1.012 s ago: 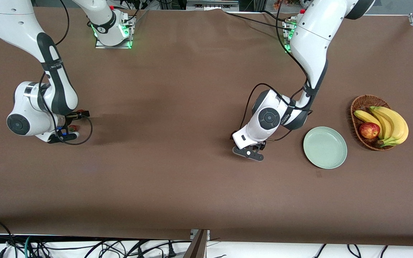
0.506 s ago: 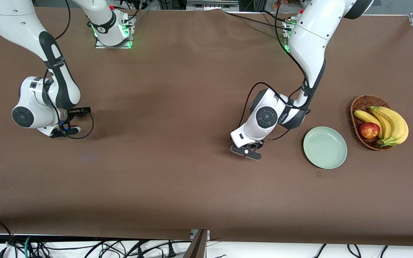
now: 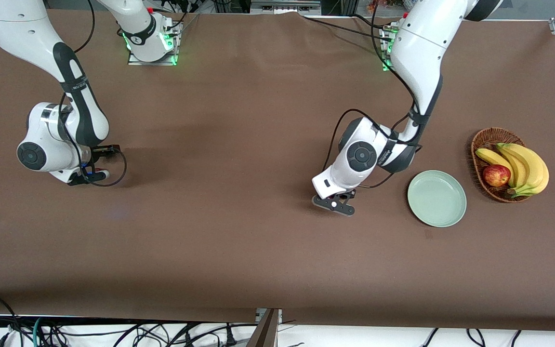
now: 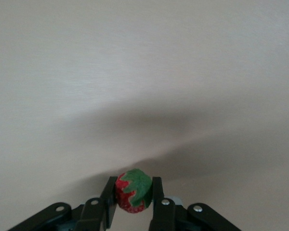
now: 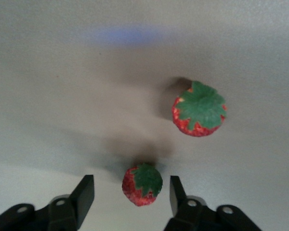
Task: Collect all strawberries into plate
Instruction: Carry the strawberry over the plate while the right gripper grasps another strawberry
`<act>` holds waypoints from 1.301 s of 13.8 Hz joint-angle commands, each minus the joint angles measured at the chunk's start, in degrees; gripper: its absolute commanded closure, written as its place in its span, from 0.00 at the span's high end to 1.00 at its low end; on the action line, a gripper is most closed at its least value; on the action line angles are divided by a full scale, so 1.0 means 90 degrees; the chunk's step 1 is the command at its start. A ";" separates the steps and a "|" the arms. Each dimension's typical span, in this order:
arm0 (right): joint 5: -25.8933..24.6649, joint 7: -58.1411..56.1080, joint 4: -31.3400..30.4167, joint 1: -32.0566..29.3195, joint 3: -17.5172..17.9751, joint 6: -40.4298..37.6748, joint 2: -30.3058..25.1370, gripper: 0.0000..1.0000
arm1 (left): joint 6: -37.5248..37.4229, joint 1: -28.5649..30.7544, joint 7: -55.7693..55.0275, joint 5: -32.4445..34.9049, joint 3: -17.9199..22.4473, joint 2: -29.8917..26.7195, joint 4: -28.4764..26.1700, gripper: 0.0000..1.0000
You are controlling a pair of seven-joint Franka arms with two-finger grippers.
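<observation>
On brown cloth | left gripper (image 4: 134, 197) pinches bumpy strawberry (image 4: 133, 190) | right gripper (image 5: 132, 192) spread, seemingly.

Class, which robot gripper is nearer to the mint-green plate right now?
Left. The left gripper is low over the table beside the plate, shut on a strawberry. The right gripper is down at the right arm's end of the table, much farther off.

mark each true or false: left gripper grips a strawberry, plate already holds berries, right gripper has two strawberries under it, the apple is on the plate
1. The left gripper is shut on a strawberry. True.
2. The plate holds berries. False: it holds none.
3. The right gripper has two berries in its view, one strawberry between its fingers and a second strawberry loose on the table. True.
4. The apple is on the plate. False: it lies in the basket with the bananas.
</observation>
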 commanded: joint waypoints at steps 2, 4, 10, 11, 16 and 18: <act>0.0056 -0.0170 -0.0210 -0.0072 0.0001 0.0122 -0.0149 0.37 | -0.1014 0.0742 0.0819 0.0339 0.0094 -0.0811 -0.0093 0.02; 0.0056 -0.0170 -0.0210 -0.0072 0.0001 0.0102 -0.0130 0.30 | -0.1727 0.1230 0.2368 0.0436 0.0152 -0.0842 -0.0005 0.03; 0.0220 -0.0034 0.0471 0.0036 0.0321 0.0034 -0.0101 0.23 | -0.1799 0.2520 0.4904 0.1247 0.0172 -0.0744 0.0005 0.04; 0.0425 0.0073 0.0783 0.0045 0.0526 -0.0053 -0.0071 0.23 | -0.1789 0.2590 0.5060 0.1247 0.0182 -0.0638 0.0005 0.05; 0.0905 0.2616 0.2950 0.0347 0.1708 -0.1088 0.0786 0.23 | -0.1750 0.3059 0.5570 0.1169 0.0153 -0.0236 0.0024 0.22; 0.0915 0.3769 0.3391 0.0912 0.1768 -0.1080 0.1070 0.23 | -0.1750 0.3040 0.5570 0.1169 0.0153 -0.0236 0.0034 0.65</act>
